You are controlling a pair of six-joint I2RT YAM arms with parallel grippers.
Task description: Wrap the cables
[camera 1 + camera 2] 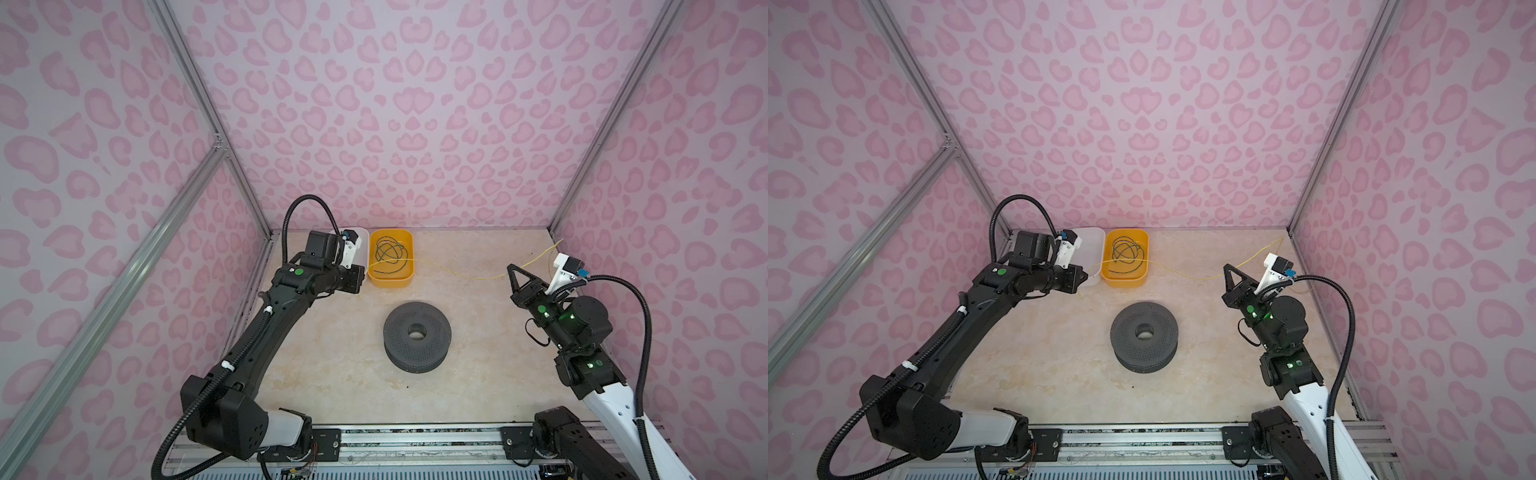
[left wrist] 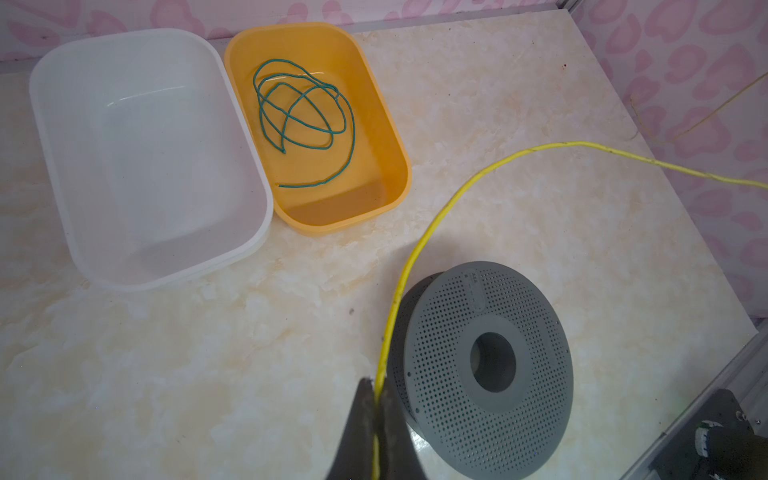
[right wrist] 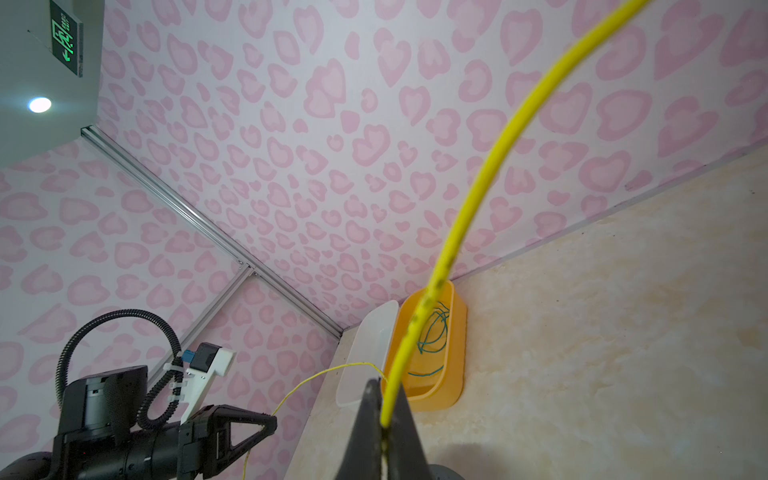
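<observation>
Where the yellow cable (image 2: 415, 249) hangs across the workspace, the left gripper (image 2: 376, 384) and the right gripper (image 3: 384, 390) each have jaws pressed together on it. Beside the left gripper the green cable (image 2: 353, 129) lies coiled in the orange tray (image 2: 332, 218). Between the grippers, nearer their bases, lies a grey spool (image 2: 490, 361), with bare tabletop (image 1: 332, 353) around it.

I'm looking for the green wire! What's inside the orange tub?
Only the green cable, curled in loose loops on the floor of the orange tub. The left wrist view shows the whole floor, so nothing in there is covered.
</observation>
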